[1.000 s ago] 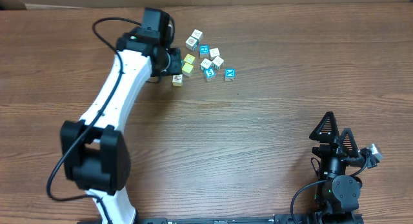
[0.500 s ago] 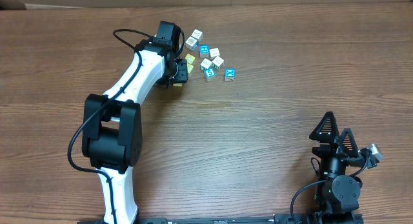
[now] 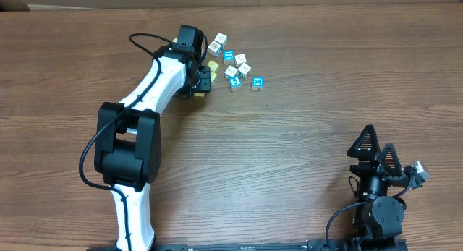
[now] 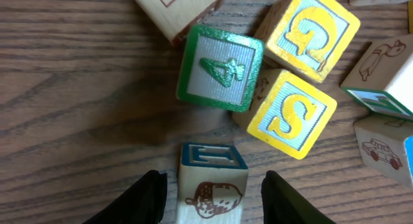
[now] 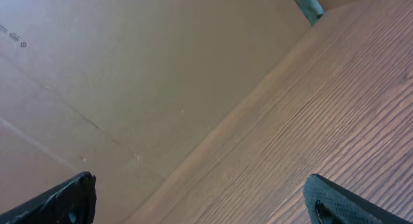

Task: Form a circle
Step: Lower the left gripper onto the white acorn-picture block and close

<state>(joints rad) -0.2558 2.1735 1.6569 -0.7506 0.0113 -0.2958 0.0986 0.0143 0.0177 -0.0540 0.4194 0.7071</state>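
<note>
Small toy cubes lie in a loose cluster [image 3: 236,69] at the back of the table, white and cyan ones to the right, yellow ones [image 3: 213,65] to the left; no circle shape shows among them. My left gripper [image 3: 204,82] sits at the cluster's left edge. In the left wrist view its fingers [image 4: 145,198] straddle an acorn-printed cube [image 4: 211,185] with a gap on each side, so the left gripper [image 4: 211,201] is open. Just beyond lie a green "4" cube [image 4: 221,68] and yellow "S" [image 4: 292,113] and "G" [image 4: 311,31] cubes. My right gripper [image 3: 377,153] stands open and empty at the front right.
A cardboard wall [image 5: 129,75] borders the wooden table [image 3: 289,150] at the back. More wooden cubes [image 4: 387,153] crowd the right edge of the left wrist view. The left arm [image 3: 155,77] stretches from the front left to the cluster.
The left arm has swung its elbow forward and to the right, and its gripper has slid a little right onto the yellow cubes. The right arm has not moved.
</note>
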